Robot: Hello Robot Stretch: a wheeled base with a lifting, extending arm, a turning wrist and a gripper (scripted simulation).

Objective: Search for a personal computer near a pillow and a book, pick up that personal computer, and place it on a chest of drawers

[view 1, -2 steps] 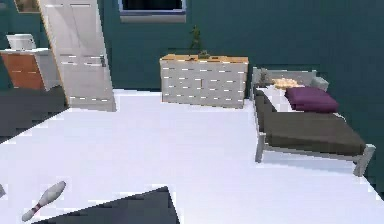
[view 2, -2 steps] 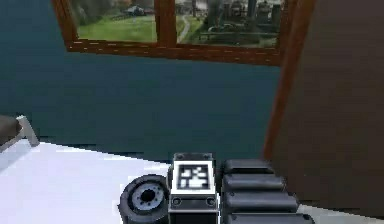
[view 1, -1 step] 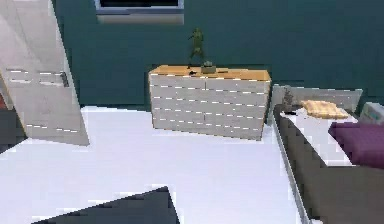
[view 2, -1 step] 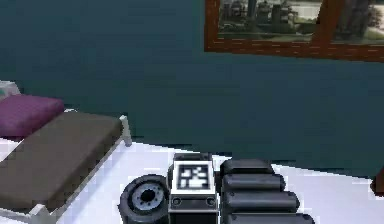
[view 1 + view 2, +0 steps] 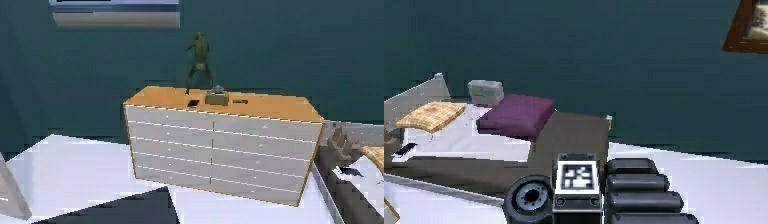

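Gripper (image 5: pixel 532 198) far end unclear; can't tell if it holds anything; grey box (image 5: pixel 484 92), maybe the computer, on bed (image 5: pixel 569 128) beyond jaws, leftward.

Dark teal walls (image 5: pixel 60 90); pale floor (image 5: pixel 70 165); bed (image 5: pixel 570 134) against wall; framed picture (image 5: pixel 746 28) high on wall.

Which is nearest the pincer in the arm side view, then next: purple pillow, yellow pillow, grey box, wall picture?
1. Purple pillow, just up-left of the pincer.
2. Yellow pillow and grey box, farther left: too close to call.
3. Picture, far wall, upper right.
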